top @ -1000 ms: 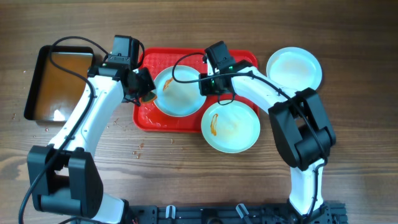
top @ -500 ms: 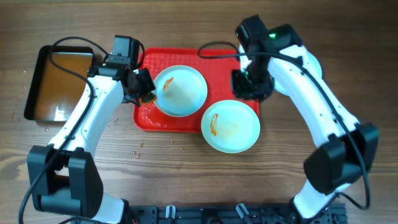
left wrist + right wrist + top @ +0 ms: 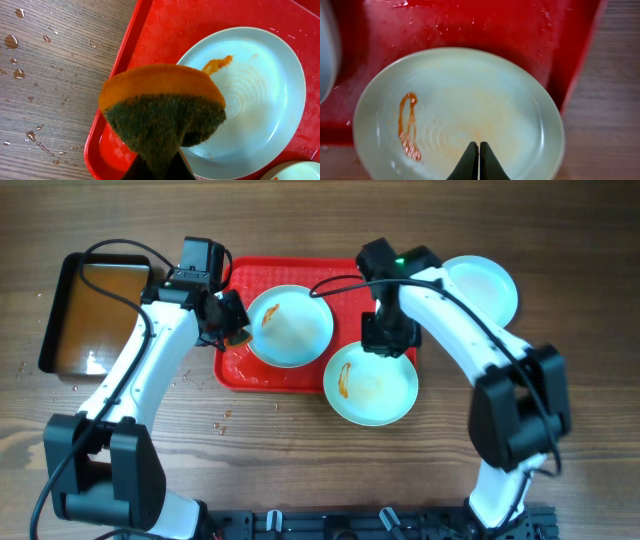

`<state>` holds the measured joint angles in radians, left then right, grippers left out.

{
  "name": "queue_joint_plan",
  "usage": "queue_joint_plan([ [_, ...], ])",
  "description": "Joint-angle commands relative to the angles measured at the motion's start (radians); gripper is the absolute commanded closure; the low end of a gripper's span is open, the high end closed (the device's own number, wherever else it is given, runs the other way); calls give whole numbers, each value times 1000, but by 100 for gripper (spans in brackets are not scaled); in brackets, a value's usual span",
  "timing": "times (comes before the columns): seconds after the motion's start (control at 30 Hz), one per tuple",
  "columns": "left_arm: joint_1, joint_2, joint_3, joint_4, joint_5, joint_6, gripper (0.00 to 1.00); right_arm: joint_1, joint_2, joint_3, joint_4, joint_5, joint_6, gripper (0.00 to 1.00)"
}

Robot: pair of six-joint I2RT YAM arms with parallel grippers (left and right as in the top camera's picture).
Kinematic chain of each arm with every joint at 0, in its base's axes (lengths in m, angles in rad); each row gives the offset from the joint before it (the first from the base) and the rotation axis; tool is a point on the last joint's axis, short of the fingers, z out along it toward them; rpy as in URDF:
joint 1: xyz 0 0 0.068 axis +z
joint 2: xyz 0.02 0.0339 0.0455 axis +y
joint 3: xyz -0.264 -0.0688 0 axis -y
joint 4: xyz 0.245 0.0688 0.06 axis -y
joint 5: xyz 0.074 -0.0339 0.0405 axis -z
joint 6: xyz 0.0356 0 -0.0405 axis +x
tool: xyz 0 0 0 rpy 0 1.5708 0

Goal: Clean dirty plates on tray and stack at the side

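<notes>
The red tray (image 3: 240,362) holds one plate (image 3: 295,330) with an orange smear near its left rim; it also shows in the left wrist view (image 3: 260,95). A second smeared plate (image 3: 372,388) lies half off the tray's front right corner and fills the right wrist view (image 3: 470,110). A third plate (image 3: 485,285) sits on the table at the right. My left gripper (image 3: 235,323) is shut on an orange and green sponge (image 3: 162,107) at the tray's left edge. My right gripper (image 3: 474,150) is shut and empty above the second plate's far rim.
A black tray (image 3: 92,310) of brownish water stands at the left. Water drops lie on the wood (image 3: 30,75) left of the red tray. The red tray's surface is wet.
My right arm swung from the tray's middle out to the right, then back to above the second plate. My left arm and the sponge have not moved.
</notes>
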<state>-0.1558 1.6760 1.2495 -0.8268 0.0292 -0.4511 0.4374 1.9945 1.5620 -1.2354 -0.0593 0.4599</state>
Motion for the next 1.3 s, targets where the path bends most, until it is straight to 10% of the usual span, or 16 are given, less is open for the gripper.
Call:
queue_joint_plan([
  [0.0, 1, -6, -6, 2, 16, -2, 96, -9, 119, -10, 44, -43, -8, 96],
  [0.87, 1, -6, -6, 3, 15, 2, 96, -133, 226, 195, 399, -161, -132, 87],
  [1.07, 1, -6, -6, 5, 14, 2, 96, -125, 220, 434, 167, -322, -175, 39],
  [1.27, 14, -6, -6, 15, 4, -10, 96, -16, 245, 415, 220, -158, -251, 15],
])
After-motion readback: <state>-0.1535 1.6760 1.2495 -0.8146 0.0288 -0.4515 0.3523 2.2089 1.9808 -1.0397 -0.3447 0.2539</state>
